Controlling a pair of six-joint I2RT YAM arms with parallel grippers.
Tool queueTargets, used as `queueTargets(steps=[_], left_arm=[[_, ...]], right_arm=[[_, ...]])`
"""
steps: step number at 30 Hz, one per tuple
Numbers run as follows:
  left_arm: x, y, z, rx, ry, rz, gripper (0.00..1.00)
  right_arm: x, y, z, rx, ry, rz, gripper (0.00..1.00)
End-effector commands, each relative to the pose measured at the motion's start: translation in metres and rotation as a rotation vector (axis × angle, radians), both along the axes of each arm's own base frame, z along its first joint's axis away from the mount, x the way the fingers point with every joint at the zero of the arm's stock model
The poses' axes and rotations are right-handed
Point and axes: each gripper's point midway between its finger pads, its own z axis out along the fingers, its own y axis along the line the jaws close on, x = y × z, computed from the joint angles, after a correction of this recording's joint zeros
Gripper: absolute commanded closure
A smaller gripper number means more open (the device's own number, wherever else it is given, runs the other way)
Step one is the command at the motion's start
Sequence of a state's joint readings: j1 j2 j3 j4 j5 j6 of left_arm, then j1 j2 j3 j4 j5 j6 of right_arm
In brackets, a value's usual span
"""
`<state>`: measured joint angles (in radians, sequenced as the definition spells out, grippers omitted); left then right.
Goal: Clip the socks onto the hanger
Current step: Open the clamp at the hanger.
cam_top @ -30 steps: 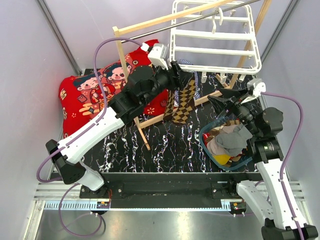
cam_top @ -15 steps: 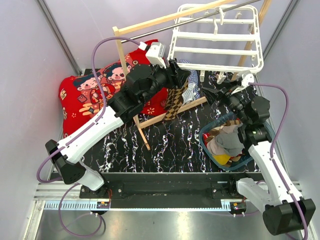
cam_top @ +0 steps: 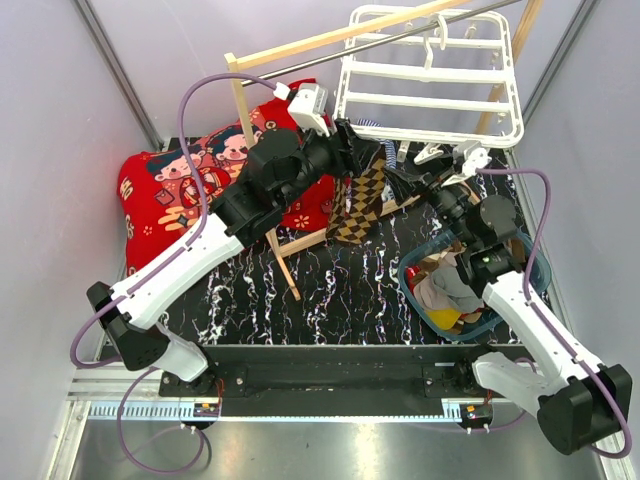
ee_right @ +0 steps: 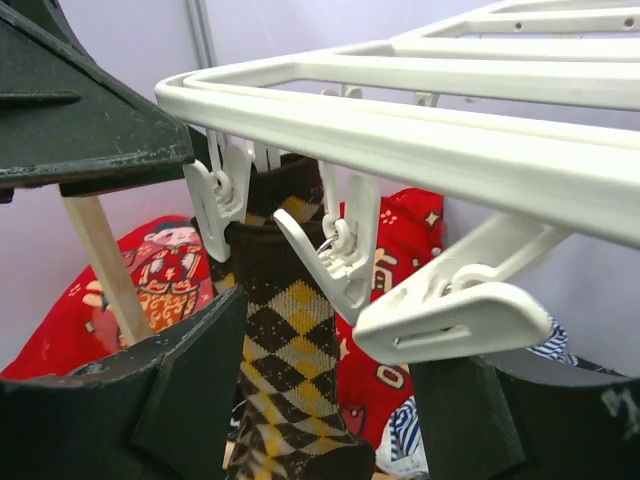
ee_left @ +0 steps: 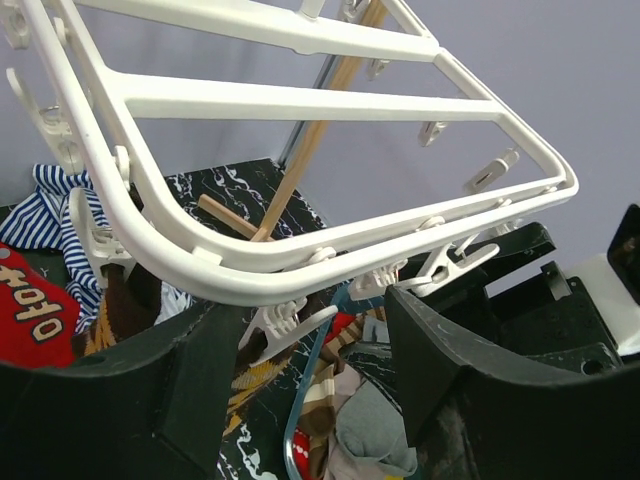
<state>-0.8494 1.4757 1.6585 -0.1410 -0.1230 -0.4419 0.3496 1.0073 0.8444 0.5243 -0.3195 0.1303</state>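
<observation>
Top view: brown-black-tan diamond-checkered sock (cam_top: 358,205) hanging at near-left corner of large white plastic grid hanger (cam_top: 430,100).
Left wrist view: left end effector (ee_left: 310,315) released, empty.
Right wrist view: right end effector (ee_right: 335,340) released, white clip peg (ee_right: 450,315) between jaws. Recommend squeezing peg tail squarely before feeding cuff.

black marble-pattern table (cam_top: 330,300), white veins. red cartoon-print cushion (cam_top: 165,190) lies on the far left part, running past the table's left edge. light wooden rack (cam_top: 288,262) stands on the top, with its foot bar crossing the middle. clear blue-rimmed basket (cam_top: 412,292) sits on the right side near the front edge, holding a heap of socks (cam_top: 455,290). blue-and-white striped cloth (ee_left: 35,205) at the far side by the cushion, partly hidden.
</observation>
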Motion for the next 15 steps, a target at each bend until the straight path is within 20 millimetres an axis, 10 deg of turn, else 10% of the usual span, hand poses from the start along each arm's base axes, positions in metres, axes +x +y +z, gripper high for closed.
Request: queueTargets(steps=[1, 15], left_arm=[[-0.0079, 0.0104, 0.0336, -0.049, -0.058, -0.008, 0.38], [-0.0101, 0.009, 0.0364, -0.048, -0.053, -0.022, 0.38]], right_arm=[[0.006, -0.0118, 0.0205, 0.041, -0.117, -0.142, 0.3], [0.013, -0.0112, 0.0131, 0.026, -0.187, -0.316, 0.36]])
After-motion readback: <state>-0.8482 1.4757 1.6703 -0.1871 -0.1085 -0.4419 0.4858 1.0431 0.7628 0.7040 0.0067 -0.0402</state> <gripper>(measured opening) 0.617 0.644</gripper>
